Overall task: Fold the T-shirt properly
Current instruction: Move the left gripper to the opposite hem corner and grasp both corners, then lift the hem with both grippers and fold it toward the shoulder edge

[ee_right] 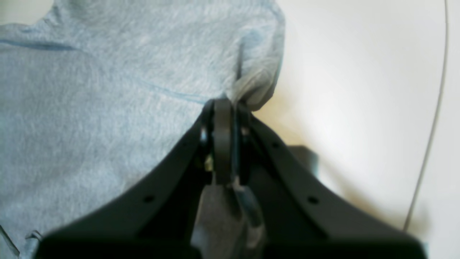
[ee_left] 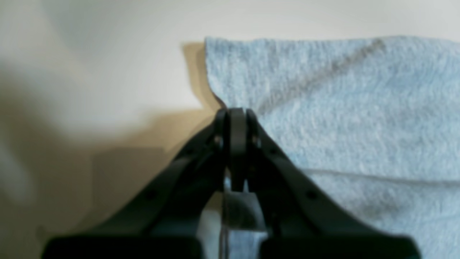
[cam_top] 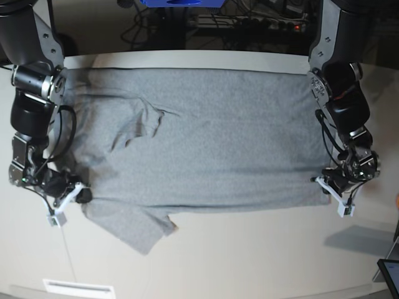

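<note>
Left fingers (ee_left: 236, 114) are pinching the T-shirt (cam_top: 212, 137) corner; right fingers (ee_right: 225, 104) are clamping a bunched edge fold; cloth is lying flat on the bench (cam_top: 249, 249).

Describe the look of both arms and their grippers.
Both arms are dark grey and black with rounded joint housings and loose black cables. The left gripper and right gripper have black V-shaped fingers and a white mount at the wrist.
</note>
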Robot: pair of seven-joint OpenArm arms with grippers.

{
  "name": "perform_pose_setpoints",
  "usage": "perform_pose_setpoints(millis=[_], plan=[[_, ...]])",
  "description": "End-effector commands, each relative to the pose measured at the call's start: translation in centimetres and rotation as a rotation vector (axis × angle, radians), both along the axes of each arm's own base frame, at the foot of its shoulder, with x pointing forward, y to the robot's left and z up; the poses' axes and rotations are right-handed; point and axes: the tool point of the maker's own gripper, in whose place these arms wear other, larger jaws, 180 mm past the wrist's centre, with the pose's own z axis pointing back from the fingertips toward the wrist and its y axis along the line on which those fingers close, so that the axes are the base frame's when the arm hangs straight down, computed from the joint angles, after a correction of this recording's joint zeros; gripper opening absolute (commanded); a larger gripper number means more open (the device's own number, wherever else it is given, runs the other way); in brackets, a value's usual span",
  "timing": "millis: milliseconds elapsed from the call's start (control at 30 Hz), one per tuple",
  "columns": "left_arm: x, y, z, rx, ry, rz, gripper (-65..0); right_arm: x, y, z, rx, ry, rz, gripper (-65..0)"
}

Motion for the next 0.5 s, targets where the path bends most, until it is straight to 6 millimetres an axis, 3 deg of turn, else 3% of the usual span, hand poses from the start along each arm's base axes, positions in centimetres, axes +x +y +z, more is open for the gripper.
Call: perform_pose_setpoints(millis=[0,200,467], plan=[[1.2,1.6,2.8,0.040,-0.055,0.019,-65.0,1.9,-1.1,2.6,-0.004,-0.077,-0.021,-65.0],[1.2,2.4,4.7,0.097,-0.085,0.003,-65.0,1.9,-1.2,2.7,-0.001,-0.081,-0.024,-65.0],[1.0,2.4,4.6,0.107,-0.083,-0.004,-65.0,2.0,-1.4,3.1,-0.007,-0.099,-0.028,-65.0]])
